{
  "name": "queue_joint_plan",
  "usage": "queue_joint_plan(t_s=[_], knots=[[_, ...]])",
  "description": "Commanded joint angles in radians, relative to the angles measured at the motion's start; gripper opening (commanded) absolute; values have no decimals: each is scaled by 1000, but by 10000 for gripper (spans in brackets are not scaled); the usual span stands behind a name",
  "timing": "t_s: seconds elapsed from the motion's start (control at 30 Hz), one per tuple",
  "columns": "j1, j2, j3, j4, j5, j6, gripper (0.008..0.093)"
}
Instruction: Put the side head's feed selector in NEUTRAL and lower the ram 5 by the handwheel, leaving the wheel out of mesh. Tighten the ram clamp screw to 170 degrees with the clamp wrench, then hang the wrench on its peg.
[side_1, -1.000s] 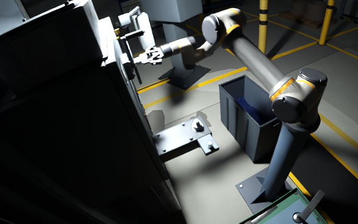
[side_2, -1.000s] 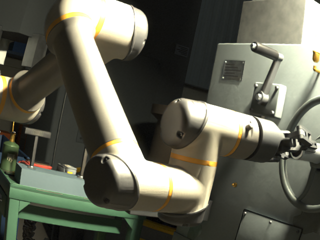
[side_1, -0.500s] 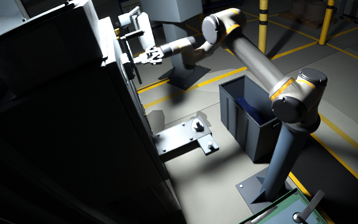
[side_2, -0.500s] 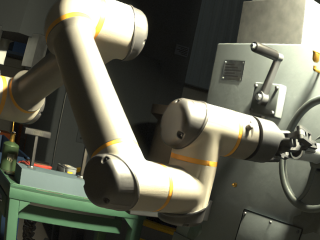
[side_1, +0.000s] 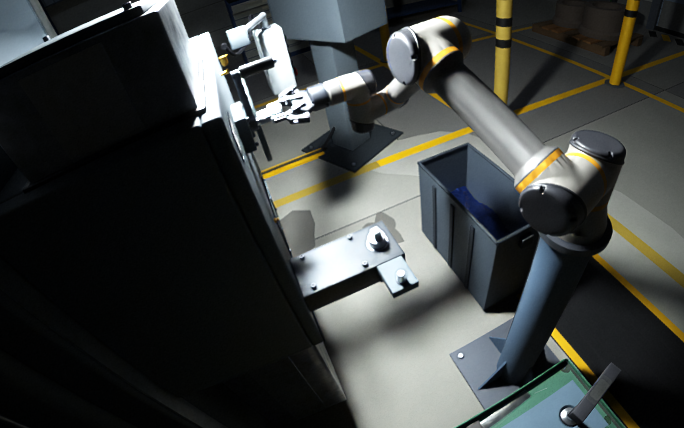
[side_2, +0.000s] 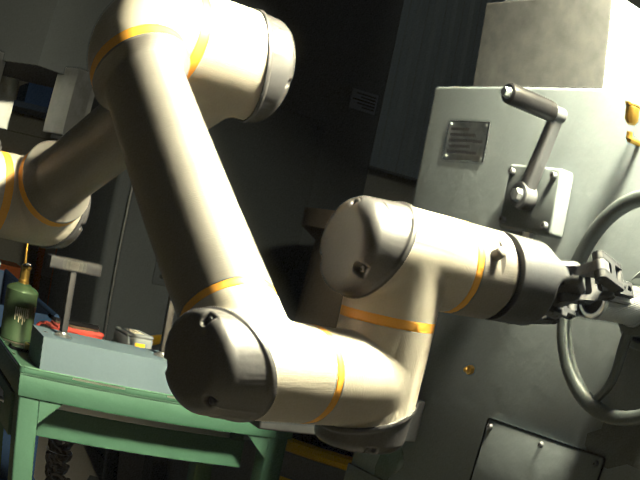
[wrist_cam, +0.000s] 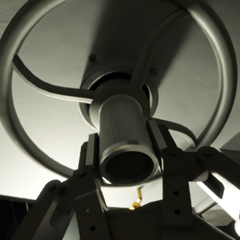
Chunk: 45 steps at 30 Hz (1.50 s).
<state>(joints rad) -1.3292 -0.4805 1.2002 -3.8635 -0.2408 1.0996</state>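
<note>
The knurled hub (wrist_cam: 123, 135) of the handwheel (wrist_cam: 120, 82) sits clamped between the fingers of my gripper (wrist_cam: 125, 155), which is closed around it. The wheel's grey rim (side_2: 584, 330) and curved spokes stand out from the face of the side head (side_1: 237, 116), and my arm reaches in level from the right. The feed selector lever (side_2: 535, 142) with its dark grip stands tilted on a plate above and left of the wheel. A wrench-like tool (side_1: 590, 393) lies on the green bench.
A dark open bin (side_1: 474, 222) stands on the floor beside my base. A bracket plate (side_1: 348, 262) with a knob juts from the machine's foot. An oil can (side_2: 19, 305) stands on the green bench (side_2: 119, 392), and yellow posts (side_1: 503, 45) rise behind.
</note>
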Motion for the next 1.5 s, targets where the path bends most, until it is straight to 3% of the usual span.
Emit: queue_joint_plan(t_s=[0.0,1.03,1.47], knots=[[3,-1,-1,3,-4,0,80],[3,-1,-1,3,-4,0,675],[2,-1,0,2,-3,0,680]])
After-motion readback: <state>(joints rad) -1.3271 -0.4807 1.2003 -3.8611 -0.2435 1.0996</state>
